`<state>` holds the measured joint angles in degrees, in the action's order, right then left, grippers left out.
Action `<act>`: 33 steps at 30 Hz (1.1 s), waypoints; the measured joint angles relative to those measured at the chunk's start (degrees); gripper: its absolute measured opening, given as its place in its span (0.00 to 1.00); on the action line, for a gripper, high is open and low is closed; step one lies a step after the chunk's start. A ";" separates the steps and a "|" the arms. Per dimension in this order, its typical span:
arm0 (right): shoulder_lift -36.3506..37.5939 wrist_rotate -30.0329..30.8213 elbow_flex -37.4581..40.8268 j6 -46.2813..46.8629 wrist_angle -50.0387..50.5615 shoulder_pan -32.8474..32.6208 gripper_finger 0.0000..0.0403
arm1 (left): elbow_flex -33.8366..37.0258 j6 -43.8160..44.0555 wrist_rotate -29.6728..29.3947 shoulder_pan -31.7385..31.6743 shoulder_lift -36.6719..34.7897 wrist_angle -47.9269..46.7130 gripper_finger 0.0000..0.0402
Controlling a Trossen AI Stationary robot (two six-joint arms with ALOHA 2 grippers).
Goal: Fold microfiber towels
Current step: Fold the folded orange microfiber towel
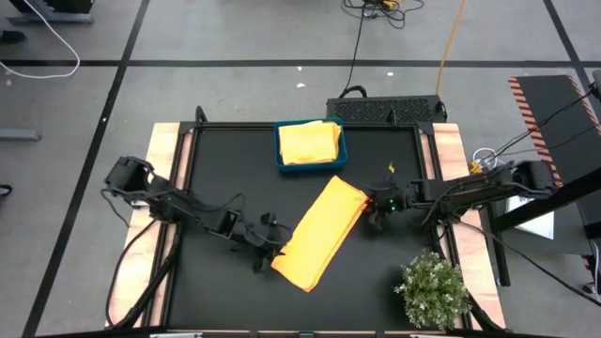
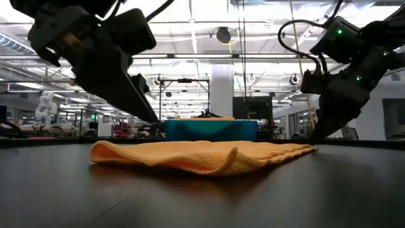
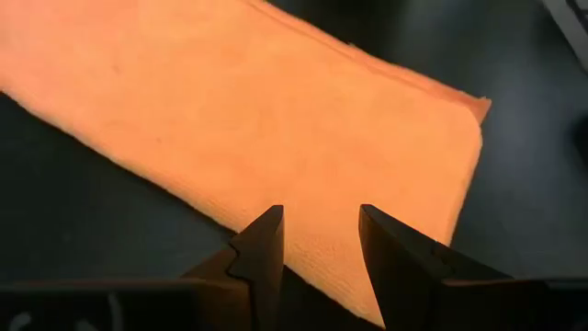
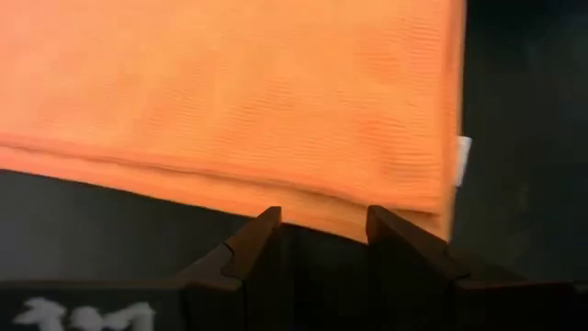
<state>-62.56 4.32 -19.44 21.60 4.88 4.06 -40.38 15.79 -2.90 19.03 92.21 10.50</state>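
An orange microfiber towel (image 1: 321,233), folded into a long strip, lies flat and slantwise on the black table; it also shows in the low view (image 2: 202,155). My left gripper (image 1: 266,252) is open and hovers over the strip's near-left end (image 3: 303,156), a little above it. My right gripper (image 1: 377,218) is open and low at the strip's far-right end (image 4: 276,110), with its fingertips just off the folded edge. A pale yellow towel (image 1: 308,141) lies folded in the teal tray (image 1: 280,158). The other towels are out of view.
The teal tray stands at the table's far middle, just behind the orange strip. A small bushy green plant (image 1: 432,291) stands at the near right corner. Wooden side rails (image 1: 161,150) border the black table. There is bare black surface to the strip's left and near side.
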 joint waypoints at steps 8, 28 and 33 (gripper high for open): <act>-1.52 -6.05 -0.11 0.59 -18.86 -4.61 0.38 | -0.11 0.55 -0.05 0.15 0.85 1.75 0.36; -12.80 3.37 -0.04 2.16 -20.54 -4.75 0.38 | -0.12 13.69 1.77 6.75 7.92 3.09 0.36; -12.80 3.09 -0.04 -0.37 -20.94 -3.67 0.38 | -0.13 14.51 5.90 8.47 12.21 14.60 0.36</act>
<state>-75.35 7.41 -19.49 21.23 -16.05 0.39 -40.51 30.31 3.00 27.50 104.42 25.10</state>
